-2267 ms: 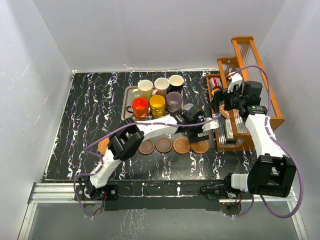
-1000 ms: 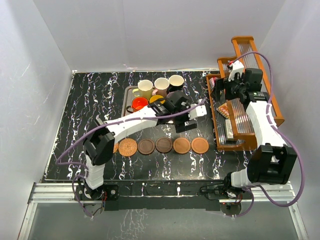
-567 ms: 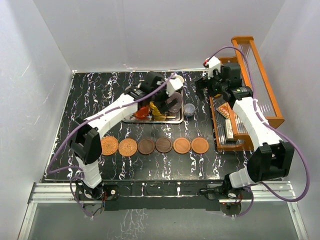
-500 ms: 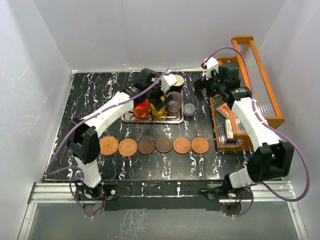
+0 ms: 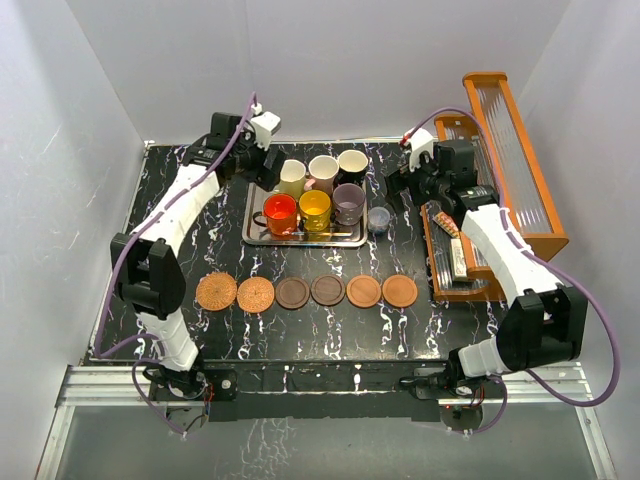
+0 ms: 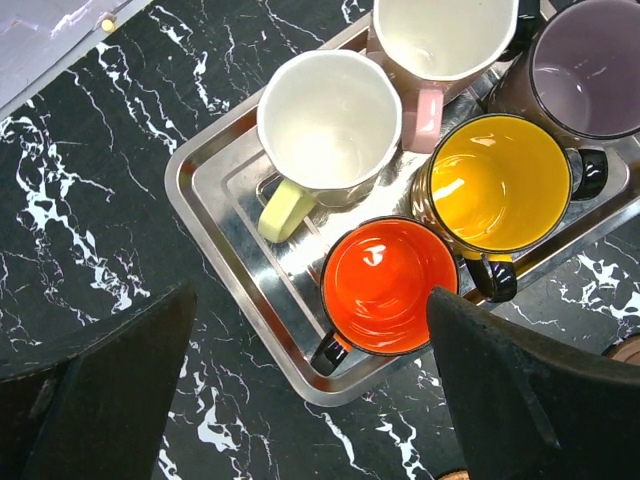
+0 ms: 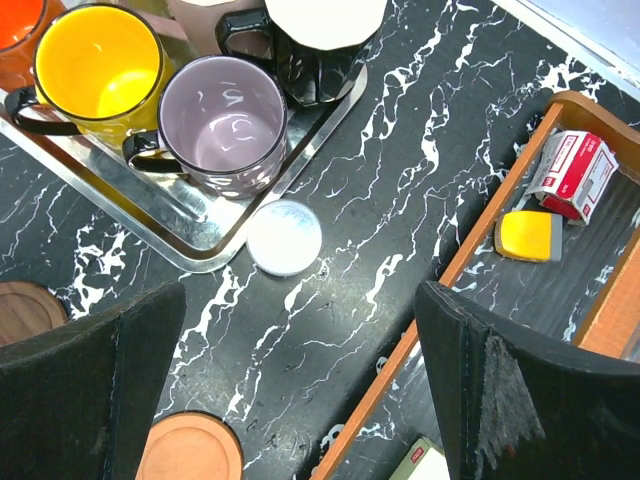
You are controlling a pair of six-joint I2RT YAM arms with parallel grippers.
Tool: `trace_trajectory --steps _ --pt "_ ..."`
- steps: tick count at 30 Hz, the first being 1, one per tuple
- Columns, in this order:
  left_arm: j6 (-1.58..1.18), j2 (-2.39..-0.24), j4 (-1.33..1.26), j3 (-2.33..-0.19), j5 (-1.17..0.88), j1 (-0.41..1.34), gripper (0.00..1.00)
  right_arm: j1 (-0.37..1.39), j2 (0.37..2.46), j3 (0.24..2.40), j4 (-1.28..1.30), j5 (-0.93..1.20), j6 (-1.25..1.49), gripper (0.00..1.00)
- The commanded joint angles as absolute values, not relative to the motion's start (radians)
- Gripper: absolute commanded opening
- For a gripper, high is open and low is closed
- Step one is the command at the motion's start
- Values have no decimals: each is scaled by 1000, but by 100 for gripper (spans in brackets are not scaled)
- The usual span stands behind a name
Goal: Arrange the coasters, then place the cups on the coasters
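Top external view: six coasters [image 5: 327, 290] lie side by side in one close row on the near part of the table [image 5: 180, 230], and none bears a cup.
Cups: all six stand in the steel tray [image 5: 300, 242] behind that row. The cream-yellow cup [image 5: 291, 177], pink cup [image 5: 323, 172] and black cup [image 5: 352, 165] are at the back. The red-orange cup [image 5: 279, 213], yellow-orange cup [image 5: 315, 210] and purple-grey cup [image 5: 348, 203] are in front.
Left gripper [image 6: 310, 300]: jaws spread wide and empty, hovering above the tray's left end.
Right gripper [image 7: 300, 295]: jaws spread wide and empty, over the table between the tray and the wooden rack [image 5: 500, 215].
Risk, crowding: the cups stand touching or nearly so. A finger lowered beside one may shove its neighbour or snag a handle.
Risk, tray: a sideways nudge on a cup could slide the whole tray.
Risk, jar: the lidded jar [image 7: 284, 237] sits just beside the tray's corner, near the purple-grey cup, and a reach from the right could knock it.
Risk, row: the coasters lie so close that a cup set off-centre may overhang the next one.
Tray holds: only the six cups, and those whose insides show in the wrist views look empty.
Rack holds: a red-and-white box [image 7: 573, 172] and a yellow block [image 7: 531, 237], plus other items I cannot make out.
Jar holds: cannot tell, as the lid is on.
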State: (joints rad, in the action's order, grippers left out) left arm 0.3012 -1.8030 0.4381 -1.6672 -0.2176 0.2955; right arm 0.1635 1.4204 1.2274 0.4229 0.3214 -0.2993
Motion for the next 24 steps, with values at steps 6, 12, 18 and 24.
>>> trace_trajectory --steps 6,12,18,24 --pt "199 -1812 466 -1737 -359 187 99 166 1353 1246 389 333 -245 98" --pt "168 -1860 469 -1793 -377 169 99 141 1364 1216 381 374 -223 98" --pt "141 -1877 451 -1775 -399 155 99 105 1349 1151 341 382 -238 98" --pt "119 -1899 432 -1775 -391 134 98 88 1331 1140 336 400 -249 98"
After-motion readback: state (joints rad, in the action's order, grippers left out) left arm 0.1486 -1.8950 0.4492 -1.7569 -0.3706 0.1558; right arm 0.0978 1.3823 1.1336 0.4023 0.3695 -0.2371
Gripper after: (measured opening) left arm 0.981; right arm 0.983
